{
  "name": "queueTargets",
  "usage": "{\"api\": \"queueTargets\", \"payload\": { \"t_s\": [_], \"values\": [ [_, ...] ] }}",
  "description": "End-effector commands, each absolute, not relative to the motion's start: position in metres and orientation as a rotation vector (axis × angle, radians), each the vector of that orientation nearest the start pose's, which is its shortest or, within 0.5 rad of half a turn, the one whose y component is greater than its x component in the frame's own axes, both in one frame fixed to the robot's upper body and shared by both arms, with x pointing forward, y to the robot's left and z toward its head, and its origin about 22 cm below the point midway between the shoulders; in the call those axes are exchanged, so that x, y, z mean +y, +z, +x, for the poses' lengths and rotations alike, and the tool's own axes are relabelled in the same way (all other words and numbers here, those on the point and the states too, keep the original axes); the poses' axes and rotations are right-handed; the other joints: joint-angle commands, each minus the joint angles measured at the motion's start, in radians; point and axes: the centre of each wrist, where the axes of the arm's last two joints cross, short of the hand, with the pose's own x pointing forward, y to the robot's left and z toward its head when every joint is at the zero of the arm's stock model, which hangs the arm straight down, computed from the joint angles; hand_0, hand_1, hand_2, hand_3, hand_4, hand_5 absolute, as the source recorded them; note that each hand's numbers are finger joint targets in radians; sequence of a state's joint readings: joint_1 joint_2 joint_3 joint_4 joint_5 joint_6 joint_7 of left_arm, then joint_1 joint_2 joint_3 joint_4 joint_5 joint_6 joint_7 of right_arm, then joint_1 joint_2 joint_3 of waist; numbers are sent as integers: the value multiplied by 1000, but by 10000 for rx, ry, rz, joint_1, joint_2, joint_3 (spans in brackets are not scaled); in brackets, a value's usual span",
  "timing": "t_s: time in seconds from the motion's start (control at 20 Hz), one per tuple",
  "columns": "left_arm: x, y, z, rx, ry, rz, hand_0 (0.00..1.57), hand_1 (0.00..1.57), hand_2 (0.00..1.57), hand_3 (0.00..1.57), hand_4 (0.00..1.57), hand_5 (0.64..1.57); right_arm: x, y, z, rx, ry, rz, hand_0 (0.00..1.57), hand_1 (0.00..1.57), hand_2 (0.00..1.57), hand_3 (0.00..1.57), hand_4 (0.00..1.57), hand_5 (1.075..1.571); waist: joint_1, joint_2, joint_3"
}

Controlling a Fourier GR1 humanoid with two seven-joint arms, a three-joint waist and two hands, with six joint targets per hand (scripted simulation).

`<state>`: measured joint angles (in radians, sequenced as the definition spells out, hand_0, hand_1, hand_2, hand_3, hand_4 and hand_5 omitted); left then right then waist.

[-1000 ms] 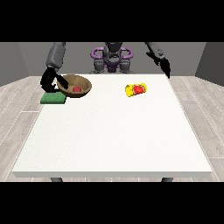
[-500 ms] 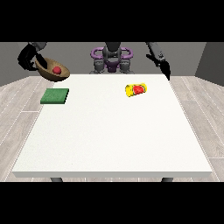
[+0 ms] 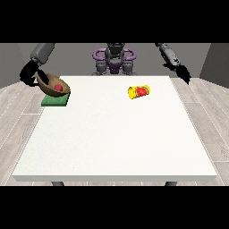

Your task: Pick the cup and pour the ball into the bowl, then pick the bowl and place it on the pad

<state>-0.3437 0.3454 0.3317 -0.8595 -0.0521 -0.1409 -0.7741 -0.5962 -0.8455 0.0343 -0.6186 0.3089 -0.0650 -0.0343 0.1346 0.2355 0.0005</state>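
A brown bowl [image 3: 53, 83] with a red ball [image 3: 58, 87] inside hangs tilted just over the green pad [image 3: 55, 100] at the table's far left corner. The hand at the view's left [image 3: 29, 74] holds the bowl by its outer rim. A yellow cup [image 3: 139, 91] with a red mark lies on its side on the table at the far right of middle. The hand at the view's right [image 3: 183, 73] hovers past the table's right edge, away from the cup, with nothing in it.
The white table [image 3: 116, 138] stretches wide towards the camera. The robot's torso [image 3: 114, 58] stands behind the far edge. Grey floorboards surround the table.
The bowl was at the pad, then swung up and off to the left, and has now come back down over the pad. The cup stayed put, and the hand at the view's right moved further out to the right.
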Motion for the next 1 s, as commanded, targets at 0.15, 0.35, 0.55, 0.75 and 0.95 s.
{"api": "queueTargets", "payload": {
  "t_s": [0.15, 0.35, 0.55, 0.75, 0.95],
  "values": [
    [424, 18, 303, -21279, -1059, 2830, 0, 0, 0, 0, 881, 1173, -499, 79, 320, -11986, 3482, -10819, 1571, 1571, 1571, 1571, 1316, 1553, 187, 1297, 15],
    [445, 21, 283, -21734, -827, 3018, 0, 0, 0, 0, 886, 1192, -497, 53, 314, -12338, 1206, -9263, 1571, 1571, 1571, 1496, 999, 1451, 138, 1676, 37],
    [441, 23, 283, -21755, -659, 3272, 0, 0, 0, 0, 861, 1168, -497, 67, 326, -12793, -518, -7710, 1571, 1571, 1571, 1262, 635, 1378, 1, 1650, 41],
    [448, 21, 273, -21844, -597, 3391, 0, 0, 0, 0, 864, 1185, -532, 110, 314, -12974, -1767, -7825, 966, 966, 829, 778, 112, 1383, -192, 1728, 15],
    [456, 28, 268, -21510, -466, 3095, 0, 0, 0, 0, 857, 1168, -537, 123, 314, -13010, -2259, -7816, 0, 0, 575, 0, 0, 1246, -36, 1283, 10]
  ]
}}
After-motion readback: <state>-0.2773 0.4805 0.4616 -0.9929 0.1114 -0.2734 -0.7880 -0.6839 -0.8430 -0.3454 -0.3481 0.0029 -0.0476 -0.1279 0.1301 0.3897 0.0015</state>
